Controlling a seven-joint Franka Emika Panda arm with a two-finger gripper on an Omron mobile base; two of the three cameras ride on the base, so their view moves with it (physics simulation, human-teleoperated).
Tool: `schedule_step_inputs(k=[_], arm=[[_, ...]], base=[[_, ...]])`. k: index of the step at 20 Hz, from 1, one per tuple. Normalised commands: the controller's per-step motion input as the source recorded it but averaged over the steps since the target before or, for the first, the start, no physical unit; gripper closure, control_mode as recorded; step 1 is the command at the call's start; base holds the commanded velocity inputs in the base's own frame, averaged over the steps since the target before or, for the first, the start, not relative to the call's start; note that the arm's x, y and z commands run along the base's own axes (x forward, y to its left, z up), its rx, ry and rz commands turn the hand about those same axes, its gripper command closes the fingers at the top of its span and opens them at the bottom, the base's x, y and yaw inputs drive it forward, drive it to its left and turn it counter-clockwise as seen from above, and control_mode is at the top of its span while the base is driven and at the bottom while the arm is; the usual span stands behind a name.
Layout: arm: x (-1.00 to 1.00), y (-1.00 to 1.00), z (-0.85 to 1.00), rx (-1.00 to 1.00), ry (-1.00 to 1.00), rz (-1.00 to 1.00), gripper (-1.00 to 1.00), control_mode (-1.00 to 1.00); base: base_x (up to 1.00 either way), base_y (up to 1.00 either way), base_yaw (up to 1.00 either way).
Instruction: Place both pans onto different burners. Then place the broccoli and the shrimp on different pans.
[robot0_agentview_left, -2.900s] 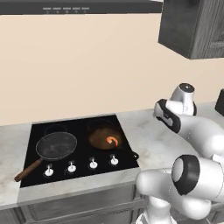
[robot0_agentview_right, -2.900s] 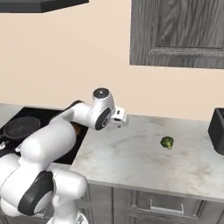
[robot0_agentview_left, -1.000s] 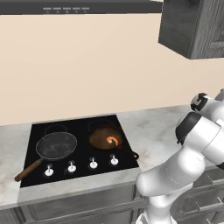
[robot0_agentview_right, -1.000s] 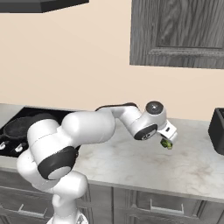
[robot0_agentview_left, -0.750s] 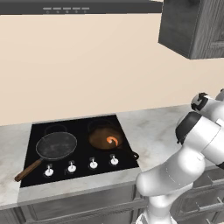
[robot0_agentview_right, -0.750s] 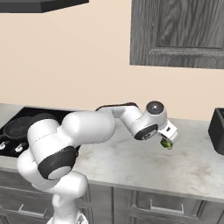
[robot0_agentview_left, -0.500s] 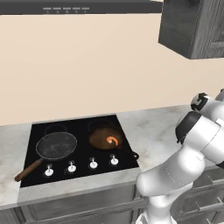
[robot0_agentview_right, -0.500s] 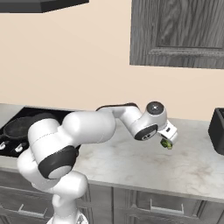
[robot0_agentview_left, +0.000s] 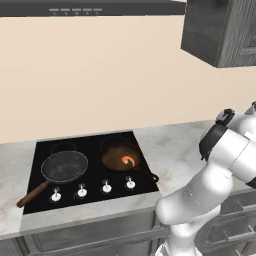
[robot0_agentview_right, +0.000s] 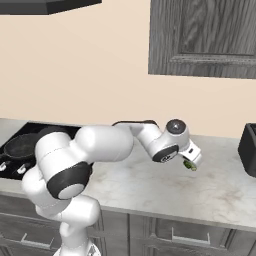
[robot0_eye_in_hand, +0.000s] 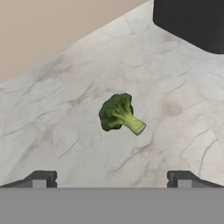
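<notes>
The green broccoli (robot0_eye_in_hand: 119, 113) lies on the marble counter, centred ahead of my gripper (robot0_eye_in_hand: 111, 180), whose fingertips (robot0_eye_in_hand: 41, 179) stand wide apart on either side of it with nothing between them: open. In the right base view the gripper (robot0_agentview_right: 193, 160) hangs just over the broccoli (robot0_agentview_right: 188, 165). On the black cooktop (robot0_agentview_left: 145, 175), the dark grey pan (robot0_agentview_left: 64, 166) with its wooden handle rests on a left burner. The brown pan (robot0_agentview_left: 120, 157) is on a right burner, and the orange shrimp (robot0_agentview_left: 128, 161) lies inside it.
A black appliance (robot0_agentview_right: 248, 150) stands on the counter right of the broccoli and shows as a dark block (robot0_eye_in_hand: 192, 22) in the hand view. A dark wall cabinet (robot0_agentview_right: 200, 37) hangs above. White knobs (robot0_agentview_left: 106, 187) line the cooktop's front.
Over the last three seconds the arm swung right from near the cooktop to over the broccoli. In the last second it has barely moved.
</notes>
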Motion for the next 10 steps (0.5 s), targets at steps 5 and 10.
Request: schedule_step_inputs(k=[5, 10], arm=[[0.10, -0.01, -0.20, 0.00, 0.00, 0.00, -1.00, -1.00], [0.20, -0.05, 0.00, 0.00, 0.00, 0.00, -1.00, -1.00]], base=[[0.00, 0.00, 0.00], [0.00, 0.00, 0.00]])
